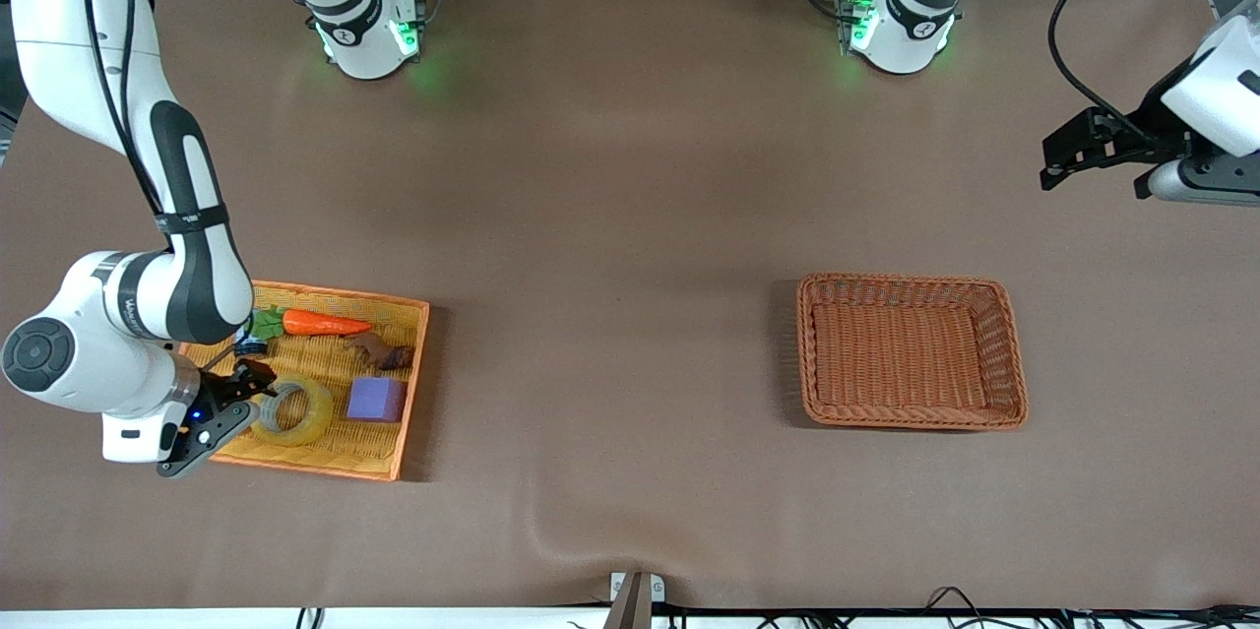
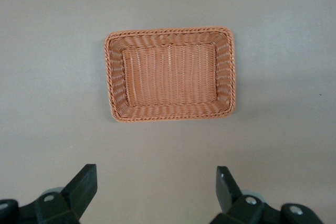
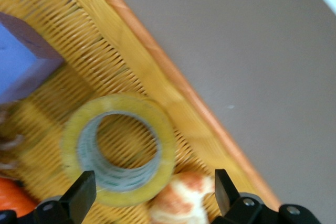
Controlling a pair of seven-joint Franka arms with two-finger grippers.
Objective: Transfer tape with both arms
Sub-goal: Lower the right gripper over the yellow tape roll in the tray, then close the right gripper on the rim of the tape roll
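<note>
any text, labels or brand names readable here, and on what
White lettering on a black band of the right arm: too blurred to read.
White lettering on that arm's upper band: too blurred to read.
Round marks on both arm bases: too small to read.
The tape, yellow tray and brown basket: no text.

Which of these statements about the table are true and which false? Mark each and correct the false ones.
1. The tape lies in the yellow tray. True.
2. The brown wicker basket holds a carrot. False: it is empty; the carrot lies in the tray.
3. The right gripper is open over the tape. True.
4. The purple block sits on the tape. False: it lies beside it.
5. The left gripper grips the basket. False: it is open, apart from it.
</note>
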